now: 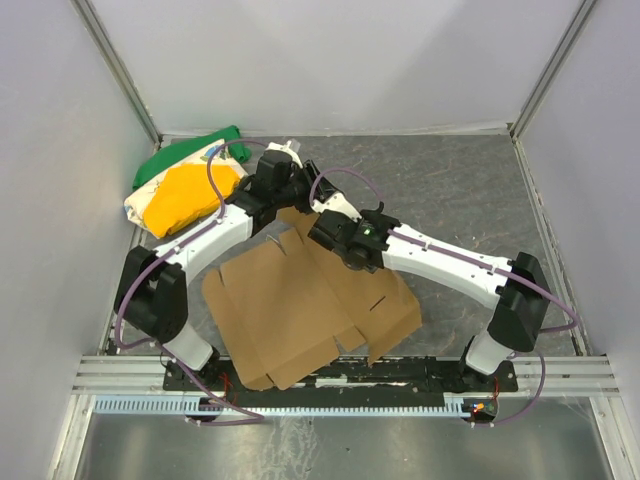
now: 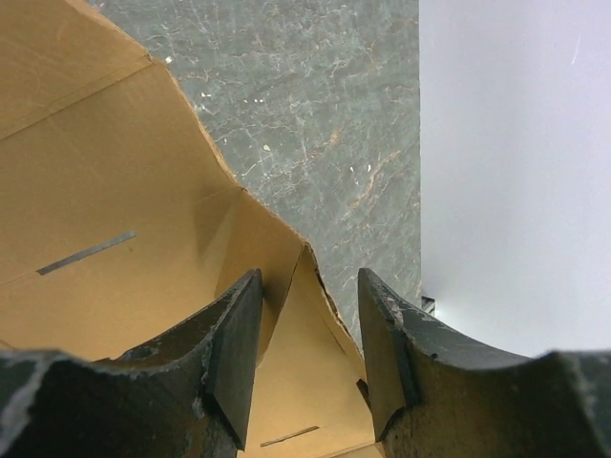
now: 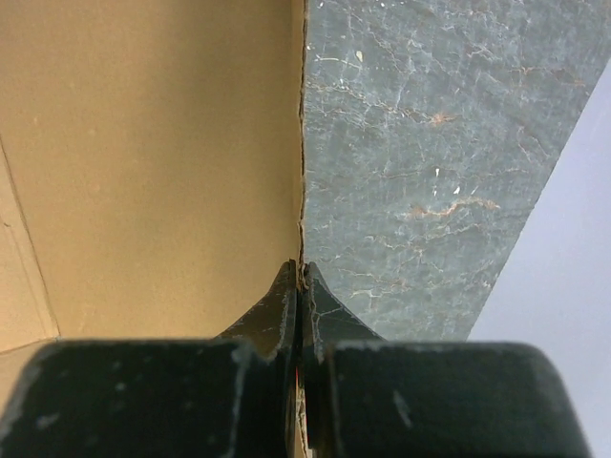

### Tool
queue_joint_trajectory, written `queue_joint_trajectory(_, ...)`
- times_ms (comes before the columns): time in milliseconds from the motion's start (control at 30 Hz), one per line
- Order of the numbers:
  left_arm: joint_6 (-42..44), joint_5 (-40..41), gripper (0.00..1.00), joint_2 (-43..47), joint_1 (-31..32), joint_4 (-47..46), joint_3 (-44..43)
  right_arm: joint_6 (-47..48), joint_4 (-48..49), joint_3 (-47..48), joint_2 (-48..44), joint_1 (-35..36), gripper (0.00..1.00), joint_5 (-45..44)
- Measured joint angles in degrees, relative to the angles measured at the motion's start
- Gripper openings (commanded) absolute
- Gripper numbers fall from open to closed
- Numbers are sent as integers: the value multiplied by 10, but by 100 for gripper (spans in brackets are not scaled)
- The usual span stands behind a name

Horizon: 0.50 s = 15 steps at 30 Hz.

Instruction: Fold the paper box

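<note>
the cloth bundle (image 1: 185, 190), green, yellow and white, lies heaped in the far left corner of the table (image 1: 450, 190), just beside the left arm's wrist and apart from the cardboard. nothing else lies on the table. the paper box (image 1: 300, 310) is a brown die-cut sheet spread mostly flat from the near edge towards the middle of the table. its far part is hidden under both wrists in the top view. the left gripper (image 2: 305, 286) stands part open, its fingers (image 2: 239, 334) either side of a raised, creased corner of the cardboard; whether they press on it i cannot tell. the right gripper (image 3: 302, 277) is clenched on the sheet's thin edge, which runs straight into the seam between its fingertips. only the wrist views show these contacts, along with the lifted fold by the left fingers. only the top view shows the whole outline with its flaps and notches, and a metal rail (image 1: 340, 375) along the near edge where the arm bases are bolted. the table top is dark grey, veined like stone and flecked with pale specks. plain pale walls (image 1: 330, 60) close it in on the far side and both flanks.
</note>
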<state>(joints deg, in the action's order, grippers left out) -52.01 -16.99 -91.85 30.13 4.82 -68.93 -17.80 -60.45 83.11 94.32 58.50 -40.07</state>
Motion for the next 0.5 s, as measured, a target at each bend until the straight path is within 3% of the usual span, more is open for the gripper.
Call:
queue_joint_trajectory(233, 5, 20, 58, 18, -6, 24, 0, -20, -10, 0, 0, 0, 1, -39)
queue_joint_trajectory(500, 7, 28, 60, 54, -26, 33, -9, 2, 3, -23, -6, 0, 1, -145)
